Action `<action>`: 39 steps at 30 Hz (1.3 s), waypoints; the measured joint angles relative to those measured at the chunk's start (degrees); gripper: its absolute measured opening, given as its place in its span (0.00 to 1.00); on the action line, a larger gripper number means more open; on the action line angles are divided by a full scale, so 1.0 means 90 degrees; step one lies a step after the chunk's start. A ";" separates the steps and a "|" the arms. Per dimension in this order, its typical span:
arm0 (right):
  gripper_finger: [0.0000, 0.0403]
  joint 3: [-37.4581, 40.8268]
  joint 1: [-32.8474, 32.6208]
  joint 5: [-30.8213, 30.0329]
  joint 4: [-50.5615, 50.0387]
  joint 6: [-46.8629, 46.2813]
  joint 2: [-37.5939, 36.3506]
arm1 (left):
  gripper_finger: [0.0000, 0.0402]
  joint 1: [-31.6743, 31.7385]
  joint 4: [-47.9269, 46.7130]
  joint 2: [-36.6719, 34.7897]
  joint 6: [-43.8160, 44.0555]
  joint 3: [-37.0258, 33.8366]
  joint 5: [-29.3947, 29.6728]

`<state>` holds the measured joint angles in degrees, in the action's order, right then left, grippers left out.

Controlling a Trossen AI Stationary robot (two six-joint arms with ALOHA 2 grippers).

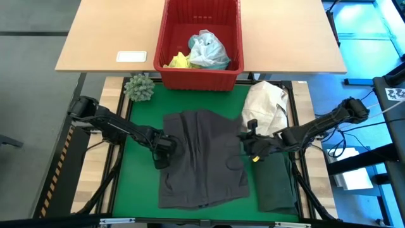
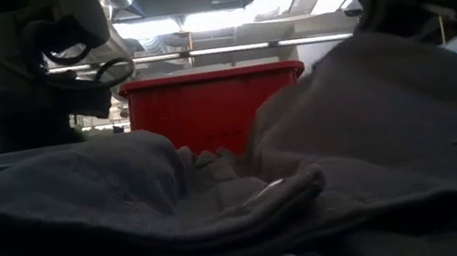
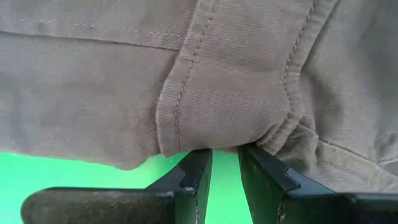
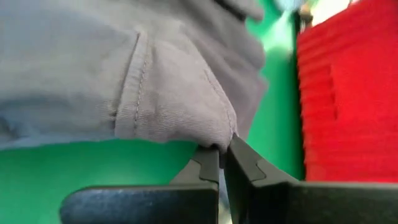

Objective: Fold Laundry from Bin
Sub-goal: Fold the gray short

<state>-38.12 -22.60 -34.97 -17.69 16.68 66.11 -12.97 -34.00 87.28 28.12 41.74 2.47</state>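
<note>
Left gripper [image 3: 225,163], jaws slightly apart, is at the grey garment's [image 1: 202,158] edge; right gripper [image 4: 222,160], clamped tight, grips its opposite edge. Green mat [image 1: 142,164] lies bare outside the left gripper; red bin [image 1: 201,69] beyond.

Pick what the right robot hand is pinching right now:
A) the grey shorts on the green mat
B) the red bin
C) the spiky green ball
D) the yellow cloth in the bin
A: the right gripper pinches an edge of the grey shorts spread on the green mat.
</note>
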 joint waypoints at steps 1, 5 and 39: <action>0.00 -0.0029 0.0001 0.0007 0.0233 0.0164 0.0001 | 0.20 -0.0004 -0.0137 0.0014 -0.0023 0.0079 0.0007; 0.00 -0.0072 0.0031 0.0341 0.1438 0.1017 0.0053 | 0.20 -0.0005 -0.0973 0.0025 -0.0031 0.0432 0.0359; 0.00 -0.3851 0.1757 0.2867 0.3237 0.2914 0.5330 | 0.20 -0.0399 -0.2508 0.0007 0.0408 0.0649 0.0028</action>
<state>-72.78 -6.79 -9.17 11.45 42.91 114.08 -16.56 -56.57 87.34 31.79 47.58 2.72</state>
